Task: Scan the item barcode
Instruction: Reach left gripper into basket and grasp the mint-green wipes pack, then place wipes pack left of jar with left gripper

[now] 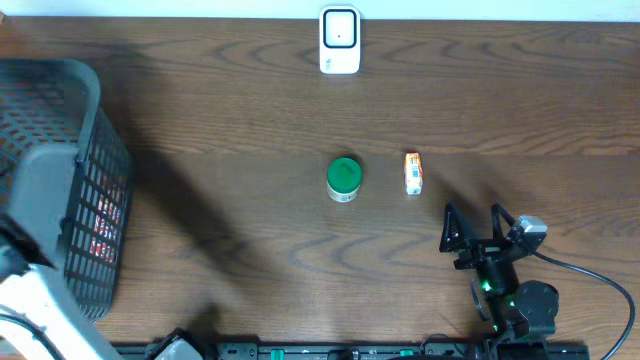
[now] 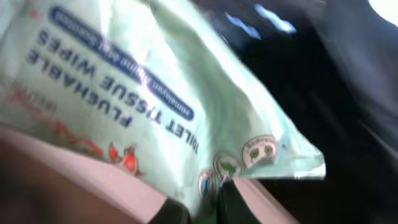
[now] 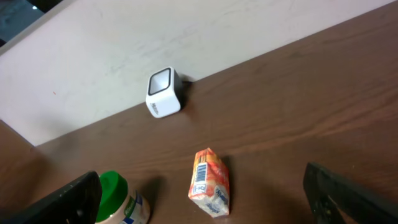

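left hand (image 2: 202,210) clamped on edge of wipes pack (image 2: 155,93); right hand (image 1: 472,228) spread wide, holding nothing

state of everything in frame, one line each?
left gripper: shut on wipes pack's edge.
right gripper: open, empty, above table.
wipes pack: pinched at edge, label showing.
green-lidded jar: upright, lid on.
orange packet: lying down, barcode exposed.
scanner: standing at far edge, nothing before it.
basket: at left, items inside.
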Robot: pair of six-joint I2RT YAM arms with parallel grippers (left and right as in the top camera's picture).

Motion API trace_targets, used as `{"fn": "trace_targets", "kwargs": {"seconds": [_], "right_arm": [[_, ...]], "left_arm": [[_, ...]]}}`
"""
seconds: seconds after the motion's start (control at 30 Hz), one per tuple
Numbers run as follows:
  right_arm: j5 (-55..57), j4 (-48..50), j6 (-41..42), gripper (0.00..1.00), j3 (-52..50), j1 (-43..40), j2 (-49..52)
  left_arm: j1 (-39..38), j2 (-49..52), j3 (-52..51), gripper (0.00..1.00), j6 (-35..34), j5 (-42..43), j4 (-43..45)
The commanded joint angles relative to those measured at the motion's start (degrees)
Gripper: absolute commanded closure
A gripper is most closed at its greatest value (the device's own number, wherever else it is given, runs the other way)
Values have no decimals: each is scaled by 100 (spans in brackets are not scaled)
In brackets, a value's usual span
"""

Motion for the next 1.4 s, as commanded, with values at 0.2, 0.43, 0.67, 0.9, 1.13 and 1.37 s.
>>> {"fn": "trace_targets", "kwargs": {"seconds": [0.2, 0.43, 0.67, 0.9, 1.13, 1.37], "right_arm": [[11, -20, 39, 1, -9, 26, -11], [11, -20, 37, 1, -9, 26, -11], [11, -20, 39, 1, -9, 26, -11], [9, -20, 39, 1, -9, 26, -11], [9, -20, 39, 1, -9, 26, -11], [11, -20, 39, 1, -9, 26, -11]], "left_arm": [[-3858, -186, -111, 92, 3161, 2055, -2026], [-5351, 837, -120, 93, 3224, -5108, -5939], [-6247, 2127, -120, 93, 2750, -6811, -5890], [-6684, 3316, -120, 93, 2673, -5963, -5416], [-7331, 3915, -120, 92, 2693, -5379, -5206], [-7438, 3521, 229, 16, 2916, -5558, -5598]]}}
